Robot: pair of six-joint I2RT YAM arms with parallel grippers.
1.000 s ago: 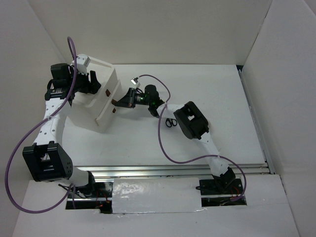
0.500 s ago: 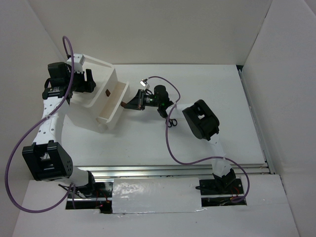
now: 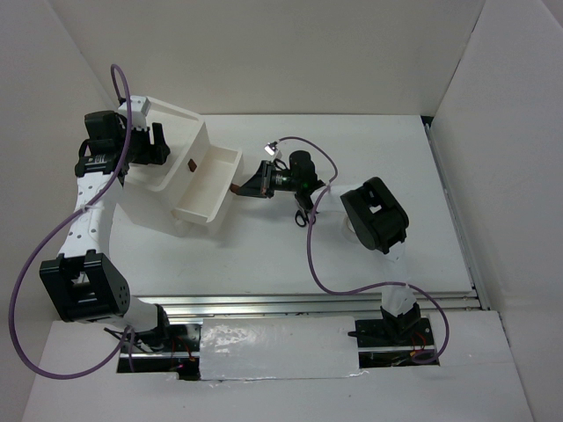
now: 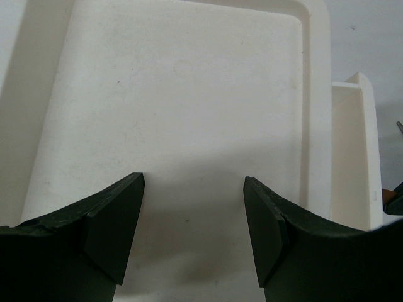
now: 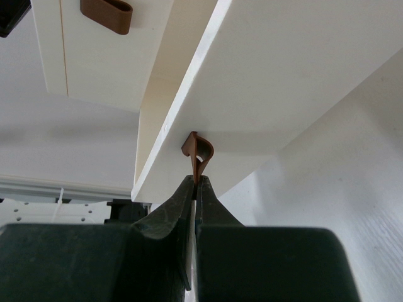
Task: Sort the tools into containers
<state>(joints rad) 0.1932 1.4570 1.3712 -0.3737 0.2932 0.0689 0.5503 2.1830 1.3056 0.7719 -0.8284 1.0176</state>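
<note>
The white cabinet [image 3: 167, 158] lies at the back left. One shallow white drawer [image 3: 211, 186] stands pulled out toward the right. My right gripper [image 3: 241, 187] is shut on that drawer's red-brown handle [image 5: 199, 150]; the right wrist view shows its jaws pinching the handle's tab. A second, closed drawer's handle [image 3: 191, 163] shows above it, also in the right wrist view [image 5: 107, 14]. My left gripper [image 3: 160, 143] is open over the cabinet's top [image 4: 182, 107], holding nothing. Black-handled scissors [image 3: 302, 217] lie on the table under the right arm. The screwdrivers are out of view; the tape roll shows partly beside the right arm's elbow.
White walls enclose the table [image 3: 396, 176] on the left, back and right. Purple cables loop from both arms over the table. The right arm's elbow [image 3: 376, 215] hangs over the table's middle right.
My right gripper has drawn back to the right with the handle, and the drawer has slid out of the cabinet. The left arm has barely moved.
</note>
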